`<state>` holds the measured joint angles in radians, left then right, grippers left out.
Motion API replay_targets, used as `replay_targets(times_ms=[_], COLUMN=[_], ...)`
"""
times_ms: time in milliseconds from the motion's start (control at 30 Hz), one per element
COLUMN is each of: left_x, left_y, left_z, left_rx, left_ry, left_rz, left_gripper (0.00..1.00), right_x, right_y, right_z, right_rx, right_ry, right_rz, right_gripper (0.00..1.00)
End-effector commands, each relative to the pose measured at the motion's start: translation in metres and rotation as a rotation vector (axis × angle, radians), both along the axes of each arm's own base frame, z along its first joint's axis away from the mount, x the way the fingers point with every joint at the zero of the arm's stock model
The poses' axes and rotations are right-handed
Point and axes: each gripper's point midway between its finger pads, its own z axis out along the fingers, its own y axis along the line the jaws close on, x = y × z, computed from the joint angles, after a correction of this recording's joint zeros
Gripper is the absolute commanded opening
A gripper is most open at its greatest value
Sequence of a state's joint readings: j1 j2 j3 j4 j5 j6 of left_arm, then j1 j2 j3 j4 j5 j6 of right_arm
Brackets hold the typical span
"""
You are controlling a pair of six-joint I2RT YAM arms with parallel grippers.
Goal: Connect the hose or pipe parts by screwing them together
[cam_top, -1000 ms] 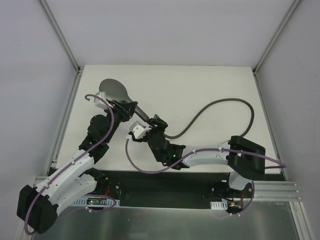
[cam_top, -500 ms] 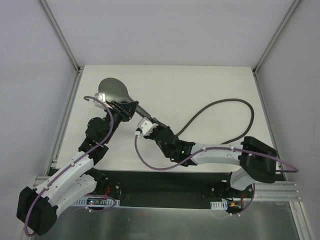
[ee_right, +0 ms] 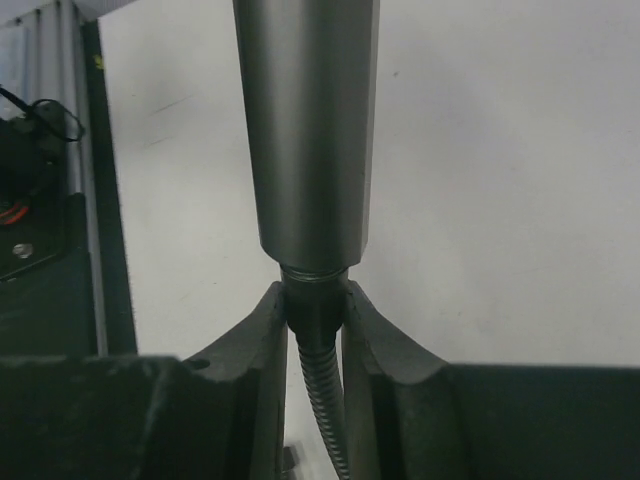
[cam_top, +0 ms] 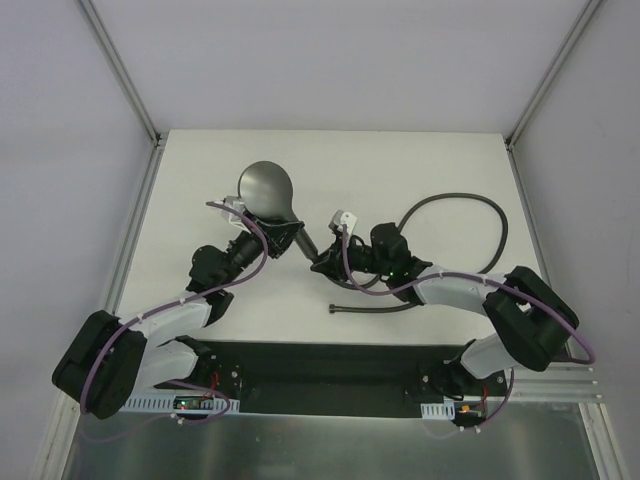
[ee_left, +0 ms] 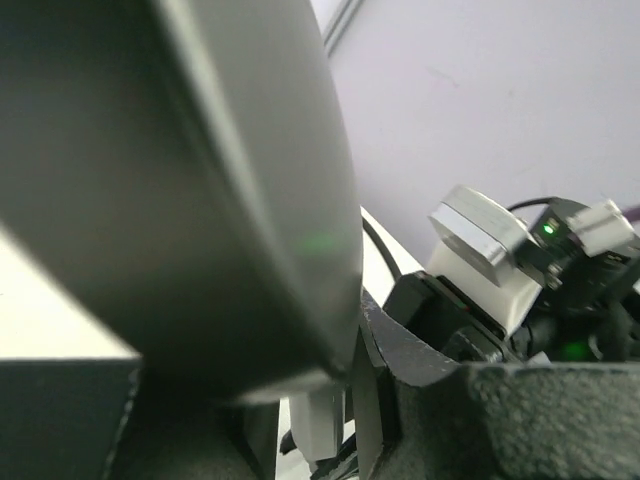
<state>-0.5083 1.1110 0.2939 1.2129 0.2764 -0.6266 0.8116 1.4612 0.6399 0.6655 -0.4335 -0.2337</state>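
The grey shower head (cam_top: 265, 187) is held round face up over the table's middle left, its tapered handle (cam_top: 297, 236) pointing down-right. My left gripper (cam_top: 276, 242) is shut on that handle, which fills the left wrist view as a broad grey body (ee_left: 200, 180). My right gripper (cam_top: 326, 264) is shut on the dark end fitting (ee_right: 315, 298) of the hose (ee_right: 327, 410). The fitting sits against the handle's end (ee_right: 310, 130), a ring of thread showing at the joint. The hose (cam_top: 462, 202) loops to the right, and its other end (cam_top: 335, 308) lies on the table.
The white table (cam_top: 420, 160) has metal frame posts at its back corners and grey walls around it. Purple cables run along both arms. The black base rail (cam_top: 330, 365) lies along the near edge. The right wrist (ee_left: 490, 250) shows close by in the left wrist view.
The right gripper has shut on the hose fitting and swung to the right of the handle's end. The left arm has carried the shower head rightward and turned it.
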Motion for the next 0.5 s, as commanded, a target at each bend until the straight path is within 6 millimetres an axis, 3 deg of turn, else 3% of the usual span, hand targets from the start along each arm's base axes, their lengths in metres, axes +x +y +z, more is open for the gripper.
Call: replay_targets(times_ms=[0, 100, 133, 200, 233, 333, 433, 467], left_x=[-0.036, -0.024, -0.020, -0.015, -0.013, -0.008, 0.000, 0.006], left_y=[-0.011, -0.009, -0.009, -0.005, -0.005, 0.000, 0.007, 0.009], left_z=[0.074, 0.074, 0.071, 0.075, 0.071, 0.076, 0.073, 0.064], left_rx=[-0.078, -0.071, -0.062, -0.068, -0.056, -0.050, -0.041, -0.021], left_ry=[-0.360, -0.330, -0.299, -0.289, -0.266, -0.262, -0.205, -0.151], left_rz=[-0.140, -0.092, -0.078, -0.043, -0.035, 0.007, 0.065, 0.084], left_gripper=[0.00, 0.00, 0.00, 0.00, 0.00, 0.00, 0.00, 0.00], right_x=[-0.023, -0.017, -0.015, -0.004, -0.003, 0.006, 0.012, 0.004], right_y=[0.020, 0.015, 0.011, 0.004, -0.001, -0.013, -0.025, -0.023], right_z=[0.074, 0.064, 0.063, 0.055, 0.056, 0.059, 0.058, 0.051], right_rx=[0.286, 0.267, 0.259, 0.221, 0.215, 0.194, 0.124, 0.060], right_ry=[-0.035, -0.020, -0.032, -0.035, -0.047, -0.089, -0.156, -0.208], right_rz=[0.211, 0.151, 0.127, 0.038, 0.011, -0.083, -0.188, -0.180], right_gripper=[0.01, 0.20, 0.35, 0.50, 0.63, 0.86, 0.97, 0.98])
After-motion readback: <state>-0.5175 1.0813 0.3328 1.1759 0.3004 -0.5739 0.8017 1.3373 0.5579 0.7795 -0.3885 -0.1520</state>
